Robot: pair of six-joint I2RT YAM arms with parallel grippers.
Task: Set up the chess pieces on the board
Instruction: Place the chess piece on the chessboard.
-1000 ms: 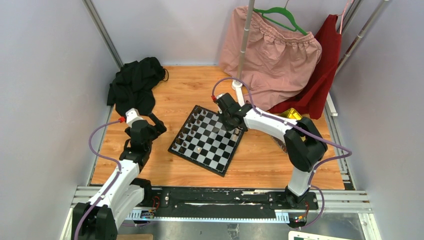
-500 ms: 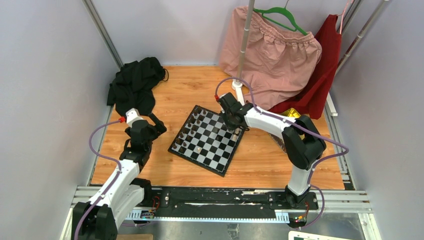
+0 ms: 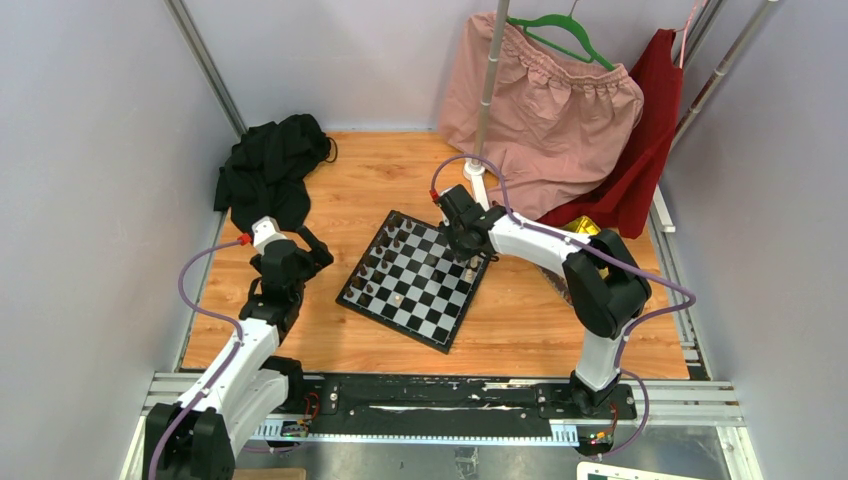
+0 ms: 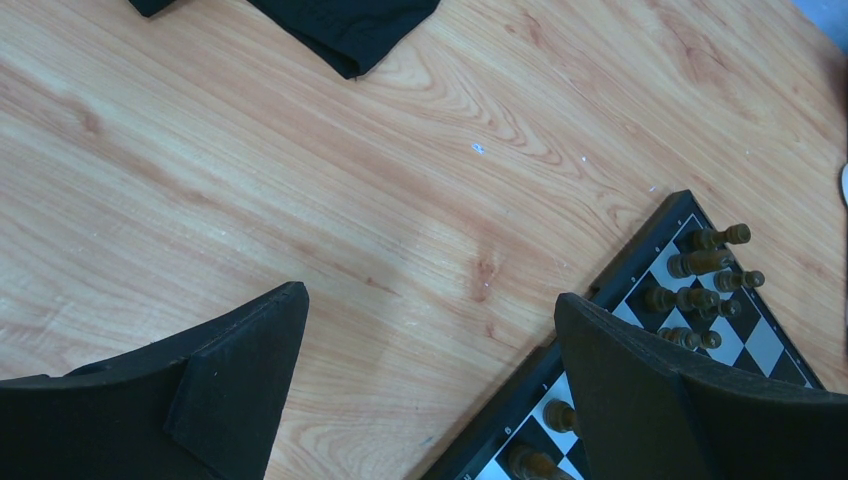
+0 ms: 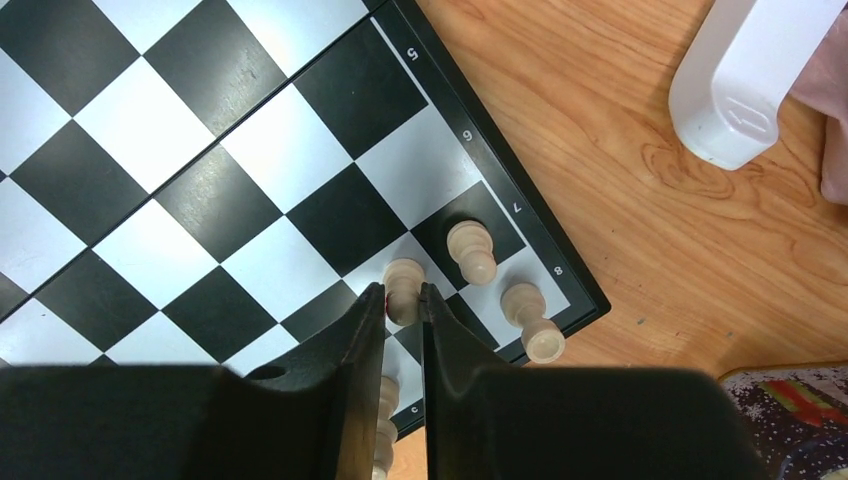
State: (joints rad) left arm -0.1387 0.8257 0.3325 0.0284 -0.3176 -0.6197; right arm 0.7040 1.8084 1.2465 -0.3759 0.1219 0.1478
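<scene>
From above, we see the board (image 3: 432, 300) lying skewed on the tabletop (image 3: 520, 330), with dark pieces (image 3: 385, 262) along its left side and the right gripper (image 3: 463, 257) over its far right corner. The left wrist view shows the left gripper (image 4: 430, 295) with jaws spread wide, empty, beside the board. In the right wrist view the jaws closely flank a cream pawn (image 5: 403, 280); whether they are pinching it or have just freed it, we cannot tell. Such pieces look light, rigid and easily tipped, so we would grip them at the stem.
</scene>
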